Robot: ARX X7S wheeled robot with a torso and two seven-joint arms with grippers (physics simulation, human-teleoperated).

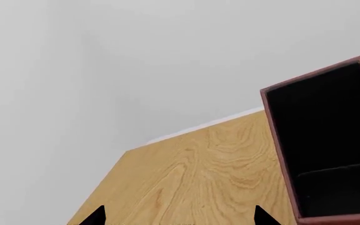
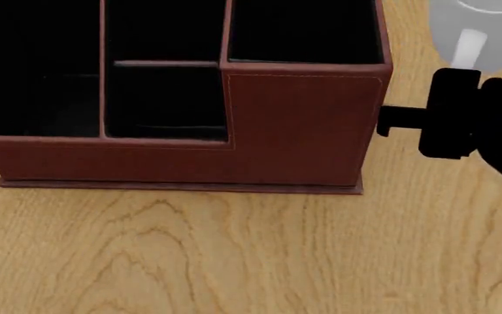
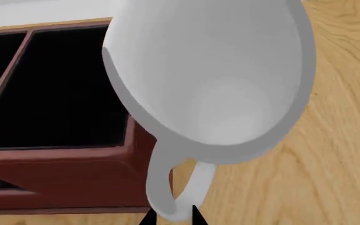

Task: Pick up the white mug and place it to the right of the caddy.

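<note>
The white mug [image 3: 211,79] fills the right wrist view, its open mouth facing the camera and its loop handle [image 3: 174,197] between my right gripper's fingertips. My right gripper [image 3: 172,216] is shut on that handle. In the head view the mug [image 2: 473,33] shows at the top right, beyond the black right arm, to the right of the caddy [image 2: 233,124]. The caddy is a reddish-brown box with black-lined compartments and also shows in the right wrist view [image 3: 55,178] and the left wrist view [image 1: 330,150]. My left gripper [image 1: 180,219] is open and empty above the wooden table.
The light wooden table [image 2: 233,255] extends in front of the caddy. In the left wrist view its far edge [image 1: 192,129] meets a plain grey background. The black right arm [image 2: 460,124] reaches in beside the caddy's right wall.
</note>
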